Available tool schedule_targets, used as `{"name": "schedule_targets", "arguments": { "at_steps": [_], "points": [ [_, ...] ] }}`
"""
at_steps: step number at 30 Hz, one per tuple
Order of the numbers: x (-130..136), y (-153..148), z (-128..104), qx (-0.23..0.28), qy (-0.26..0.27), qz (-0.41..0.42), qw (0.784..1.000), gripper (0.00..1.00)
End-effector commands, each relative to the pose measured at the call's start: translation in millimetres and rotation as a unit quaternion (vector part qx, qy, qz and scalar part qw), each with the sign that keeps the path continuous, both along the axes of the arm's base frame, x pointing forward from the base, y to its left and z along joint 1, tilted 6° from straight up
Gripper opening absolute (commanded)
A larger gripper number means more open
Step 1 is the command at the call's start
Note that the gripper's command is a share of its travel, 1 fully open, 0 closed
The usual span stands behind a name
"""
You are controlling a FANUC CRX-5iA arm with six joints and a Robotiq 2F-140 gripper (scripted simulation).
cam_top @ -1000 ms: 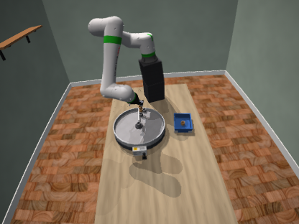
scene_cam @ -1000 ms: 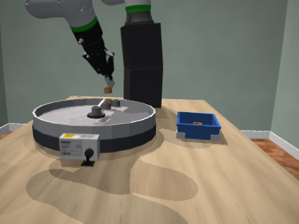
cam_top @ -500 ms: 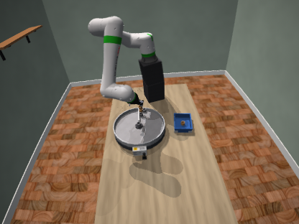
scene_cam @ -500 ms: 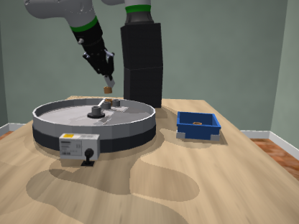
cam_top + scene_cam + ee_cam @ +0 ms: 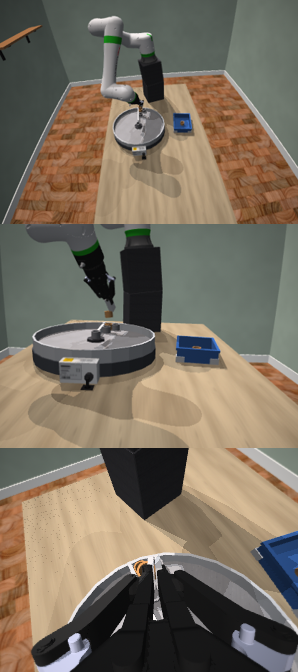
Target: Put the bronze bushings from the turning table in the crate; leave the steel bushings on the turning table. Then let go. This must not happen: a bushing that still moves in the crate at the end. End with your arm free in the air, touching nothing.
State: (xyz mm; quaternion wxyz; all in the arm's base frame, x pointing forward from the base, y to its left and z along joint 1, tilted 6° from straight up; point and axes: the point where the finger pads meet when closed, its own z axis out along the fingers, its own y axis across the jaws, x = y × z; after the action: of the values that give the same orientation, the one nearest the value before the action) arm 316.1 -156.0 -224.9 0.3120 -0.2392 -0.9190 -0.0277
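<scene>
One bronze bushing (image 5: 107,314) hangs in the air at the tip of the gripper (image 5: 110,306), above the far side of the turning table (image 5: 46,336) and clear of its surface. The fingers are drawn almost fully together and appear to pinch the bushing by its thin wall; in the wrist view its orange ring (image 5: 139,567) shows just left of the closed fingertips.

Two more bushings stand on the far part of the turning table below the gripper: one grey, a steel bushing (image 5: 107,329), and just to its left one that looks brownish (image 5: 115,327). A dark hub (image 5: 95,335) rises at the disc's centre.

The blue crate (image 5: 186,350) sits on the wooden bench (image 5: 229,403) right of the turning table, apart from it, with one bronze bushing (image 5: 196,347) already inside.

Surroundings: the arm's tall black pedestal (image 5: 141,288) stands directly behind the turning table, between the gripper's position and the crate's side of the bench. The table's raised rim encircles the disc. A grey control box (image 5: 73,370) with a black knob (image 5: 89,378) is fixed to the table's near side. A wooden wall shelf (image 5: 19,37) is mounted well off to one side.

Markings: the control box carries a small yellow label (image 5: 69,360) and dark lines of print; none is legible.
</scene>
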Motion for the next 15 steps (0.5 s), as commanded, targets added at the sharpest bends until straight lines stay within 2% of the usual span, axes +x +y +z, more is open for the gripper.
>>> {"name": "schedule_targets", "arguments": {
  "at_steps": [1, 6, 10, 12, 15],
  "points": [
    [3.5, 11.8, -1.1, 0.0, 0.001, 0.007, 1.0, 0.0],
    [15.3, 52.1, -5.3, -0.001, 0.003, 0.029, 1.0, 0.0],
    [32.3, 99.2, -10.4, -0.001, 0.006, 0.055, 0.998, 0.0],
    [32.3, 99.2, -10.4, -0.001, 0.006, 0.055, 0.998, 0.0],
    [45.5, 141.0, -14.8, -0.002, 0.009, 0.079, 0.997, 0.0]
  ]
}}
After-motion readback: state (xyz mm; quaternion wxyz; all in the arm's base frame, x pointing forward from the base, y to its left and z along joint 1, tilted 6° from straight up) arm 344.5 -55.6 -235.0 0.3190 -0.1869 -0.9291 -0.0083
